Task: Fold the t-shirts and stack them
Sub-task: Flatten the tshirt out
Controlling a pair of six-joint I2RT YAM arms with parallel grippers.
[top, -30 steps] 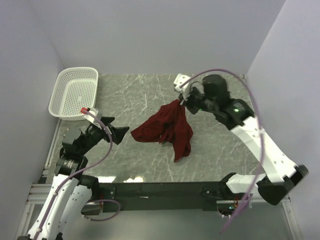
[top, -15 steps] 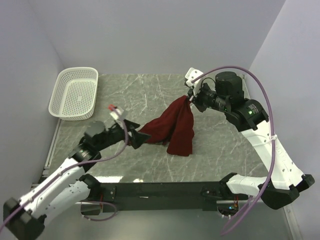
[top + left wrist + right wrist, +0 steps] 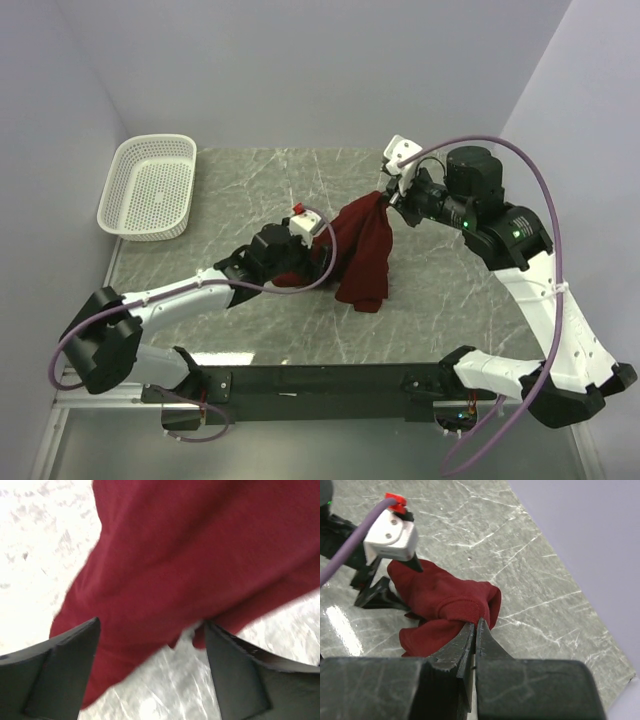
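Now clamped tight with the right gripper [image 3: 390, 197] on the top edge of the maroon t-shirt [image 3: 358, 248]. From the right wrist view, fingertips pressed together, with a bunched fold of cloth pinched at their tips. Lifted at that end; lower end draped down onto the grey marbled table [image 3: 450, 290], roughly mid-table, a little right of centre.

Compared with a second ago: pulled further back and to the right on the right side, still gripping the same edge. Cloth drawn narrower and more upright; wide left lobe that lay spread on the table still out to the left.

On the left side, biggest change. A second ago tucked back near the white basket [image 3: 148, 187], jaws just left of the cloth. Half a second ago stretched out to the cloth's left tip. At present extended low across the table, with the left gripper [image 3: 150, 630] right at the lower left part of the t-shirt. Jaws standing wide apart in the left wrist view, red cloth filling the gap and beyond, bare table below. Nothing gripped there. Cannot tell whether touching the cloth or just above it; wrist picture blurred.

Basket unchanged at the far left corner, well apart from the t-shirt.
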